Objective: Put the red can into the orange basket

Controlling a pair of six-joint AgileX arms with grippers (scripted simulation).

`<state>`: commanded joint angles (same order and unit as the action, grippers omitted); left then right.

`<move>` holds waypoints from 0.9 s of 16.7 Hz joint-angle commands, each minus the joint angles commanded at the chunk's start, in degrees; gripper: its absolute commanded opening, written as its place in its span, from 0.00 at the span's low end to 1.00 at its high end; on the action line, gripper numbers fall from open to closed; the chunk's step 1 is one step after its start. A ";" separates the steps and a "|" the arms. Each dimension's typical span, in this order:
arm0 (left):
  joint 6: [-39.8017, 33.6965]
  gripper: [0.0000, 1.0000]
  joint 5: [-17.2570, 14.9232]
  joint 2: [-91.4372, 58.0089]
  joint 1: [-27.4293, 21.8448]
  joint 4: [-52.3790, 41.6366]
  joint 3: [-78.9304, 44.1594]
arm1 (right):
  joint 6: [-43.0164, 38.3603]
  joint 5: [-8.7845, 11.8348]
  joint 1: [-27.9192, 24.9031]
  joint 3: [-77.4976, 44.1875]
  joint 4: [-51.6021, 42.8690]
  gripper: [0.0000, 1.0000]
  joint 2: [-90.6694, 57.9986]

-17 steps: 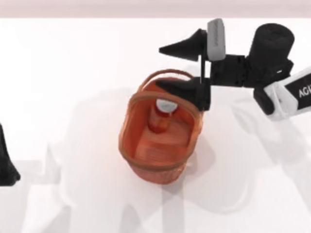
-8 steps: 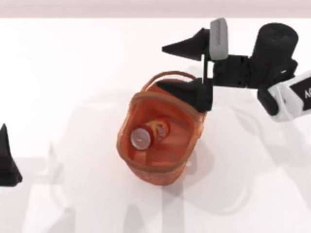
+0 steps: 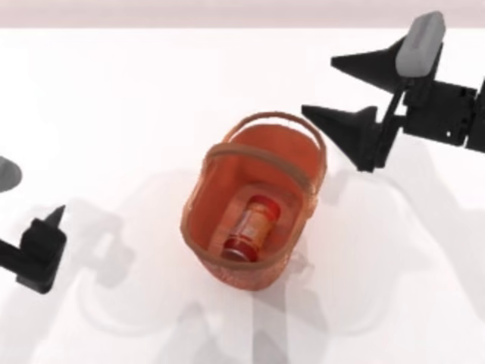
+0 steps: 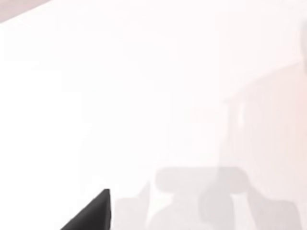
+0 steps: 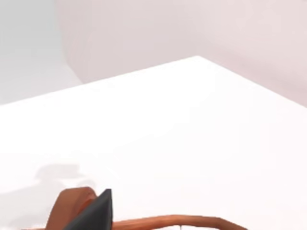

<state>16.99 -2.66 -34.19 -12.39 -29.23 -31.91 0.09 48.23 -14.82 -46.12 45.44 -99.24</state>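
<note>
The right gripper [image 3: 333, 87] hangs over the table's [image 3: 114, 98] far right corner with its fingers spread wide, holding nothing. Just beside it, toward the table's middle, stands the orange basket [image 3: 198, 227]; the red can [image 3: 252, 227] lies on its side on the basket floor. The left gripper [image 3: 42, 243] sits at the left edge; I cannot tell its opening.

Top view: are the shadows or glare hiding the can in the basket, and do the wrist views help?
Top view: soft grey shadows fall on the table, not over the red can, lying plain on the orange basket floor. Left wrist view: washed-out table, faint shadows, no can. Right wrist view: only the basket's handle shows.
</note>
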 joint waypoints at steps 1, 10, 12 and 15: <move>2.66 1.00 -0.23 -5.28 -1.76 -4.17 -5.09 | 0.15 -2.47 0.78 2.96 -2.51 1.00 4.67; 29.05 1.00 -0.62 -56.30 -17.52 -40.41 -56.94 | 0.66 -28.36 8.41 29.94 -27.44 1.00 55.95; 34.55 1.00 -0.24 -66.63 -20.45 -46.84 -68.03 | 0.50 -33.67 9.98 34.73 -32.42 1.00 67.38; 41.81 1.00 0.60 -80.02 -24.05 -54.58 -82.77 | 0.21 -40.34 11.97 40.34 -38.58 1.00 82.10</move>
<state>58.80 -2.06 -114.22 -36.45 -83.80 -114.68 0.30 7.89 -2.86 -5.78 6.86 -17.15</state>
